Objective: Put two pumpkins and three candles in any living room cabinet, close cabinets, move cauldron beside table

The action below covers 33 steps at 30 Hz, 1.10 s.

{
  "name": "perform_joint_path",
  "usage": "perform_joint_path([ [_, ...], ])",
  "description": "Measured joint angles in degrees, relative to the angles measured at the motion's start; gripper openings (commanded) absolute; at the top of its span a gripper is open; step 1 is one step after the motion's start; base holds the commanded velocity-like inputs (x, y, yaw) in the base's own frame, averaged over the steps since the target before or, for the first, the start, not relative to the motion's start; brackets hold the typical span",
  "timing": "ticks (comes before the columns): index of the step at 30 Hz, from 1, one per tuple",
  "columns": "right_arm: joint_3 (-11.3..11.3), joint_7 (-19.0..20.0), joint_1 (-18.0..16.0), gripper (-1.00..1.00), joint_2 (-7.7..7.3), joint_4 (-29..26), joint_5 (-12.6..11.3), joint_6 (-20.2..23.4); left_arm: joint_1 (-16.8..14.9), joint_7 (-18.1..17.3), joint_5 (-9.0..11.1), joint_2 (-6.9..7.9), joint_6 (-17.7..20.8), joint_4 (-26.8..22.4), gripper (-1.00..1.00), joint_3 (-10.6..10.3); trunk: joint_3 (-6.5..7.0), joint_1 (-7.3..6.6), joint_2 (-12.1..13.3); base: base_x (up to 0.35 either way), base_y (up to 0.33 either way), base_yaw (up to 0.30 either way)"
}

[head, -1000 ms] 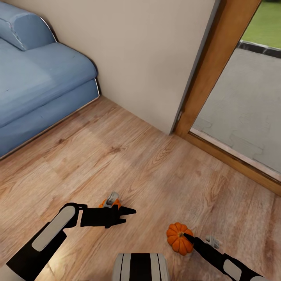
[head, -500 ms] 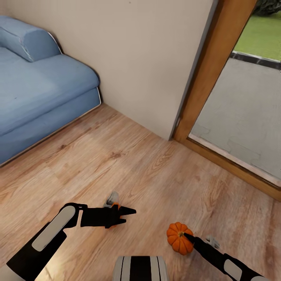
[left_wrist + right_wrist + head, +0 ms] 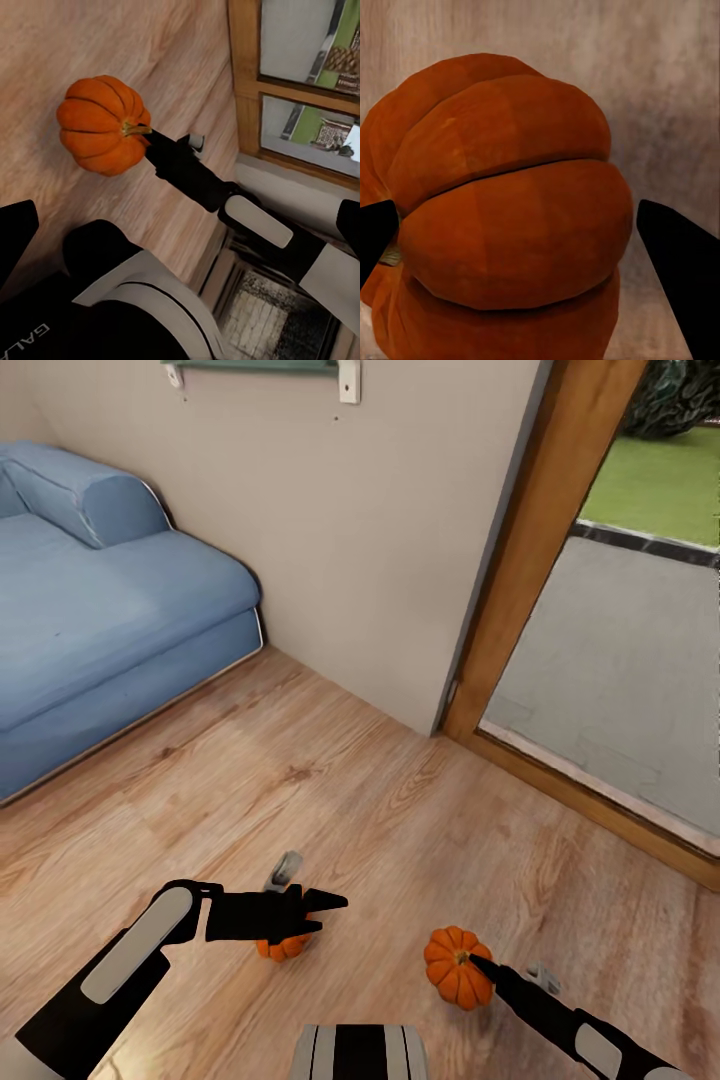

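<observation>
One orange pumpkin (image 3: 457, 980) (image 3: 510, 202) sits between the fingers of my right gripper (image 3: 476, 964), which is shut on it near my base. In the left wrist view the same pumpkin (image 3: 103, 124) hangs at the tip of the black right arm over the wood floor. A second, smaller-looking pumpkin (image 3: 283, 946) lies on the floor just under my left gripper (image 3: 325, 913). That gripper is open and holds nothing, its fingers (image 3: 15, 229) spread wide. Candles, cabinet, cauldron and table are out of view.
A blue sofa (image 3: 100, 610) stands at the left against the beige wall. A wooden door frame (image 3: 520, 560) with glass onto an outdoor patio runs along the right. A small shelf (image 3: 262, 366) hangs high on the wall. Bare wood floor (image 3: 330, 790) lies ahead.
The whole view has shifted, with floor and sofa sliding down the picture. The floor pumpkin, earlier half hidden behind my left gripper, now shows below it. The right gripper keeps its pumpkin.
</observation>
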Motion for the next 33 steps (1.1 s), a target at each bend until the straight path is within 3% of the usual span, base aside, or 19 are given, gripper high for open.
perform_joint_path([
  [5, 0.0, 2.0, 0.0, -1.0, -0.03, 0.0, 0.0, 0.2, 0.0, 0.1, 0.0, 0.0, 0.0, 0.2, 1.0, 0.0, 1.11, -0.13, 0.1, 0.0, 0.0, 0.0],
  [13, 0.1, 2.3, 0.0, -1.0, -0.03, 0.0, 0.4, 2.5, 0.0, 0.1, 0.0, 0.0, 0.0, 0.2, 1.0, 0.0, 2.88, -0.33, 0.2, 0.0, 0.0, 0.0],
  [28, 0.0, 2.4, 0.0, -1.0, -0.03, 0.0, 0.2, 2.3, 0.0, 0.3, -0.7, 0.0, -0.1, 0.7, 1.0, 0.0, 6.2, -0.72, 0.4, 0.0, 0.0, 0.0],
  [33, 0.0, 2.4, 0.0, -1.0, -0.03, 0.0, 0.1, 2.3, 0.0, 0.7, -1.1, 0.01, -0.2, 3.0, 1.0, 0.4, 7.31, -0.85, 0.4, 0.0, 0.0, 0.0],
])
